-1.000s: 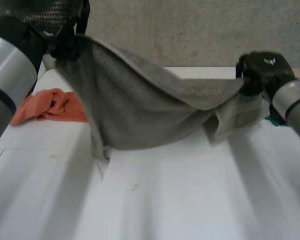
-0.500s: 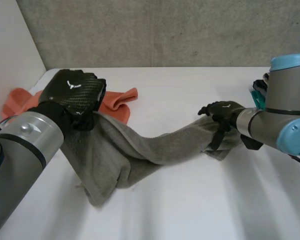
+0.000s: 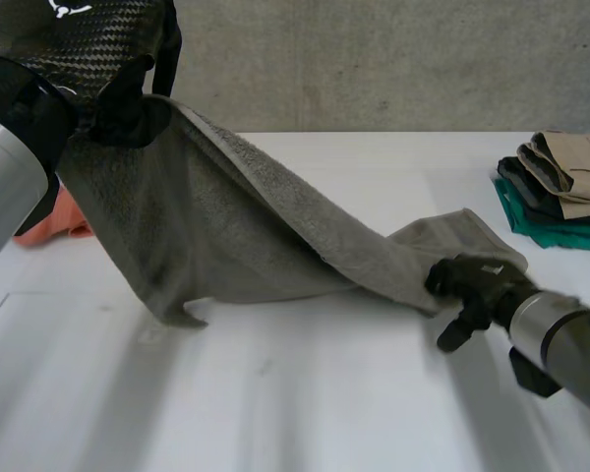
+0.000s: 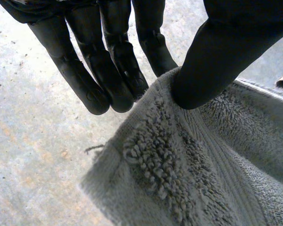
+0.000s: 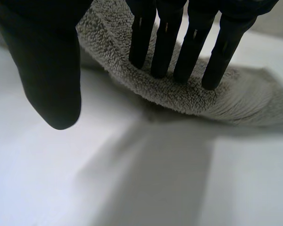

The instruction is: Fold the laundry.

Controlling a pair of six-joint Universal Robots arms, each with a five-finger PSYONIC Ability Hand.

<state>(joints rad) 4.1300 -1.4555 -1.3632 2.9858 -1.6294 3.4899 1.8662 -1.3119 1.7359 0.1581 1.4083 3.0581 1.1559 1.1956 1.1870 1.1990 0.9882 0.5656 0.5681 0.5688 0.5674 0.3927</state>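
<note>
A grey towel stretches from high at the left down to the white table at the right. My left hand holds its upper corner in the air. In the left wrist view the thumb pinches the towel's edge against the fingers. My right hand moves low at the towel's other end, where it lies on the table. In the right wrist view its straight fingers press on the towel's thick edge, and the thumb stands apart above bare table.
An orange cloth lies at the left, partly behind the raised towel. A stack of folded clothes, tan over dark over green, sits at the right edge. A grey wall runs behind the table.
My left hand dipped towards the table and has risen again with its corner. My right hand let go of its pinch, came lower and nearer, and now moves, open and tilted, at the towel's edge.
</note>
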